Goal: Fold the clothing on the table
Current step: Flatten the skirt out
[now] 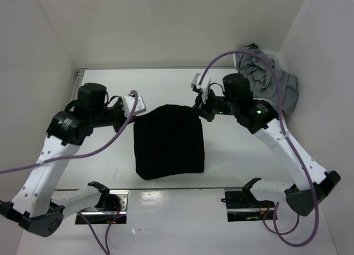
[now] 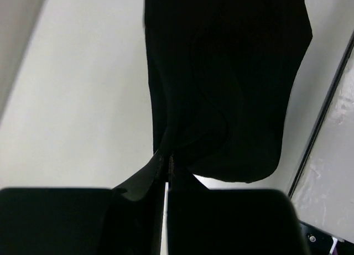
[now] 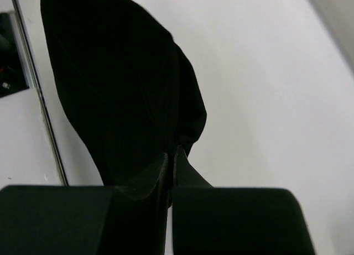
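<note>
The clothing [image 1: 168, 141], a plain black garment, hangs as a rough rectangle over the middle of the white table [image 1: 232, 155]. My left gripper [image 1: 136, 115] is shut on its upper left corner. My right gripper [image 1: 200, 108] is shut on its upper right corner. In the left wrist view the clothing [image 2: 227, 83] drapes away from the pinched jaws of the left gripper [image 2: 167, 162]. The right wrist view shows the clothing [image 3: 116, 89] hanging from the closed right gripper [image 3: 172, 153]. Its lower edge lies near the table's metal rail.
A heap of grey garments [image 1: 271, 78] sits in the far right corner against the white wall. The metal rail [image 1: 166, 190] runs along the near edge, with both arm bases in front of it. White walls close in the table on left, back and right.
</note>
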